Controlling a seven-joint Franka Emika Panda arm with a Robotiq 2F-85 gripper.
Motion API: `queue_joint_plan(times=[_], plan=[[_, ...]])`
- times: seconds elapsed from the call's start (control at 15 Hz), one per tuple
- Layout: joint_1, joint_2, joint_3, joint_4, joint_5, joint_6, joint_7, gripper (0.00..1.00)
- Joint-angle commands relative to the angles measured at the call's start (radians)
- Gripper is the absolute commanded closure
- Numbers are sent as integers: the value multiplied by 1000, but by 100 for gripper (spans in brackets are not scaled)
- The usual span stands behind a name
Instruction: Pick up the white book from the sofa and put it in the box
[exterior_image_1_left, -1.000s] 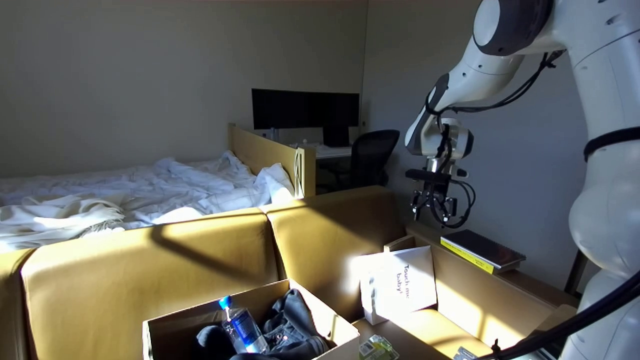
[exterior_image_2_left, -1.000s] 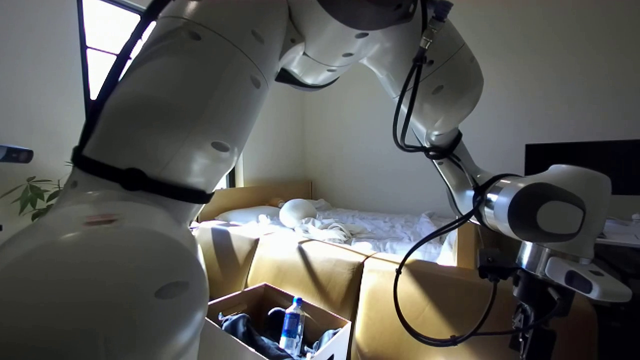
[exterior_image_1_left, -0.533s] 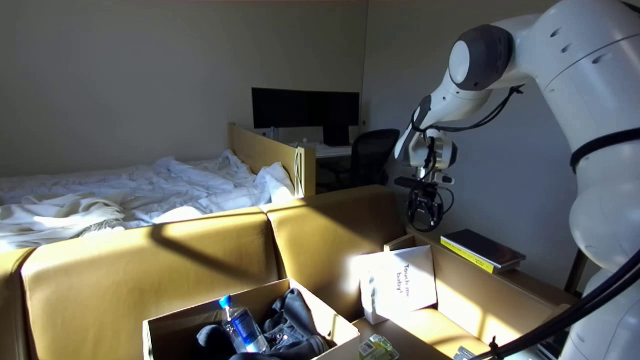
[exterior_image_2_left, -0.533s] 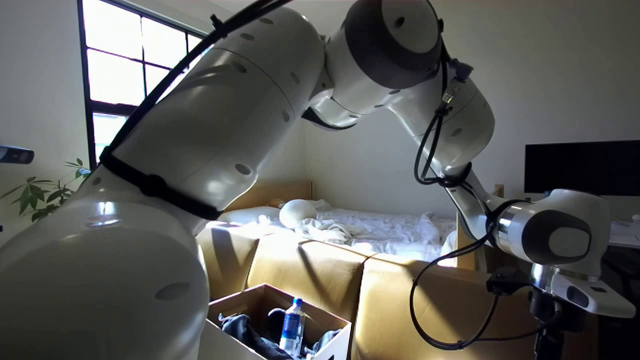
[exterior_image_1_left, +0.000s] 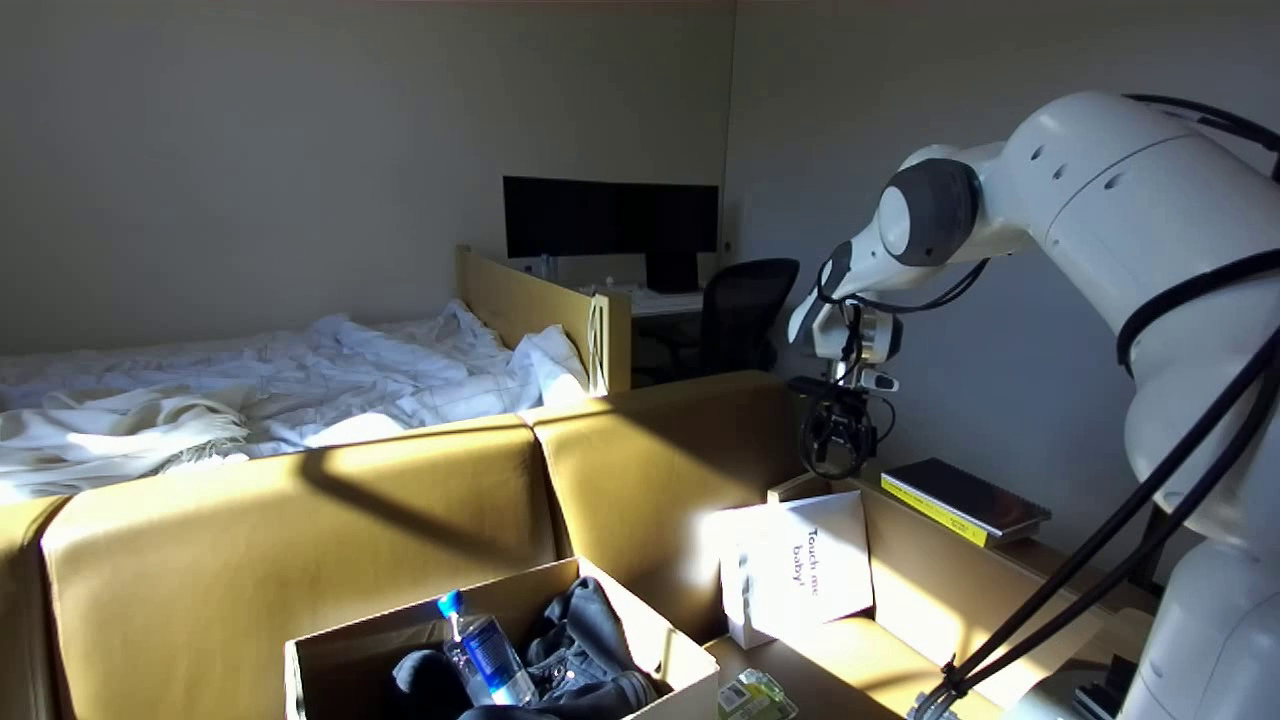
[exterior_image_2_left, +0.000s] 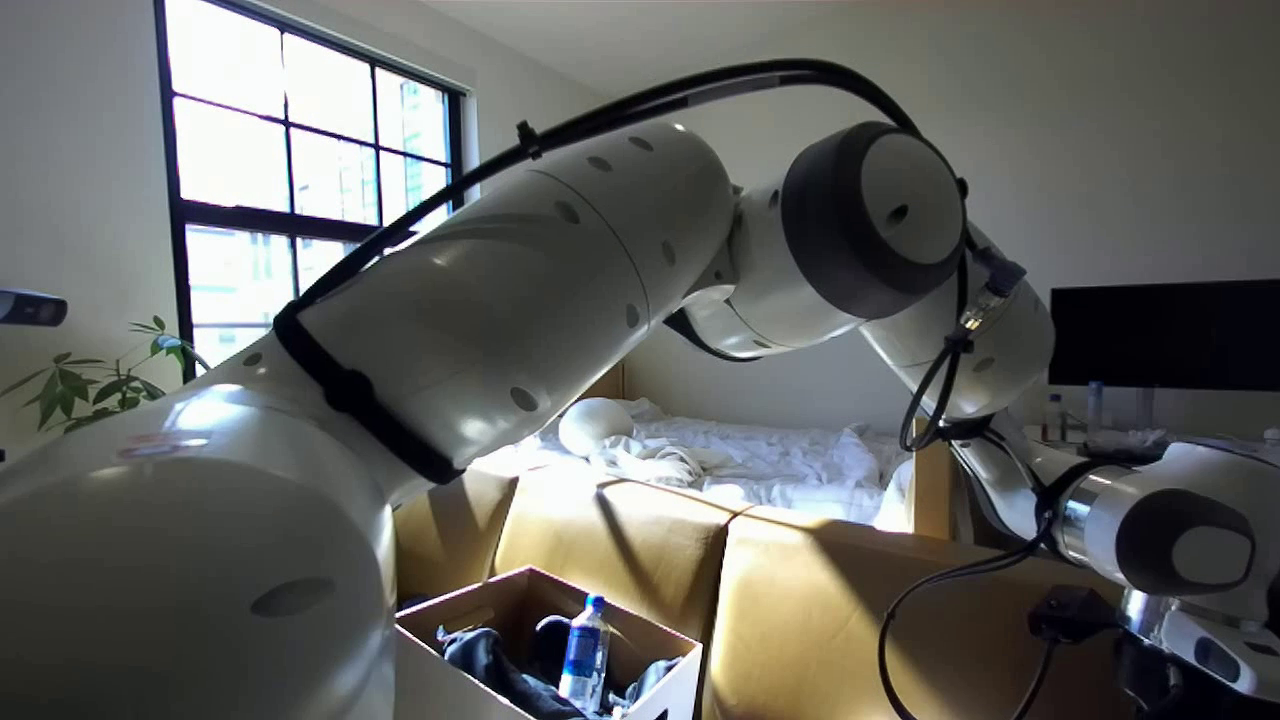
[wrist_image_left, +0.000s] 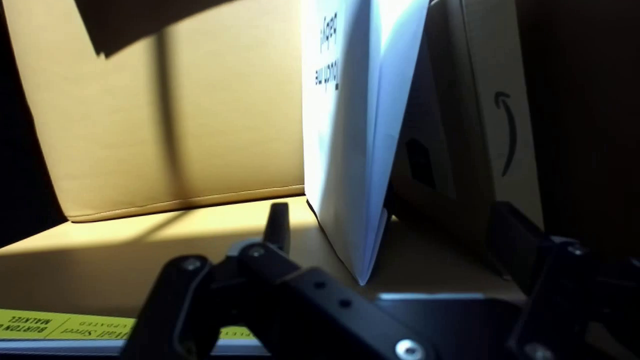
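Note:
The white book (exterior_image_1_left: 810, 555) with black print stands tilted on the mustard sofa (exterior_image_1_left: 300, 520) near its arm. In the wrist view the white book (wrist_image_left: 340, 150) shows at a slant, its print upside down. My gripper (exterior_image_1_left: 838, 440) hangs above the book, apart from it. In the wrist view the gripper (wrist_image_left: 392, 215) is open and empty, and the book's near corner shows between the fingers, beyond them. In an exterior view the gripper (exterior_image_2_left: 1160, 670) is partly cut off. The cardboard box (exterior_image_1_left: 665, 645) stands left of the book; the box (exterior_image_2_left: 450, 680) also shows in an exterior view.
A dark book with a yellow-green edge (exterior_image_1_left: 960, 500) lies on the sofa arm, near the gripper. A brown carton with an arrow mark (wrist_image_left: 512, 145) stands beside the white book. A bottle (exterior_image_1_left: 490, 660) and dark clothes (exterior_image_1_left: 590, 650) fill the box. A green packet (exterior_image_1_left: 755, 695) lies nearby.
The arm has bent lower. In both exterior views the gripper has come down, shifting a little left in one of them and right in the other. The book and box have not moved.

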Motion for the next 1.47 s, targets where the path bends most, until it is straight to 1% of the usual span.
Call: queue_joint_plan(times=[0.0, 0.2, 0.33, 0.4, 0.6, 0.73, 0.8, 0.87, 1.07, 1.2, 1.4], plan=[[-29, 49, 16, 129, 6, 32, -21, 0], [-35, 84, 28, 198, 5, 77, -21, 0], [-30, 103, 34, 214, -12, 41, -27, 0], [-35, 111, 44, 218, -14, 11, -40, 0], [-47, 136, 61, 224, -26, -150, -79, 0], [-51, 138, 52, 217, -34, -265, -101, 0], [-53, 139, 39, 215, -35, -305, -92, 0], [-55, 145, 28, 218, -27, -319, -72, 0], [-66, 193, 1, 276, -32, -389, -24, 0], [-85, 218, 10, 306, -7, -391, -24, 0], [-93, 239, 24, 317, 27, -304, -7, 0]])
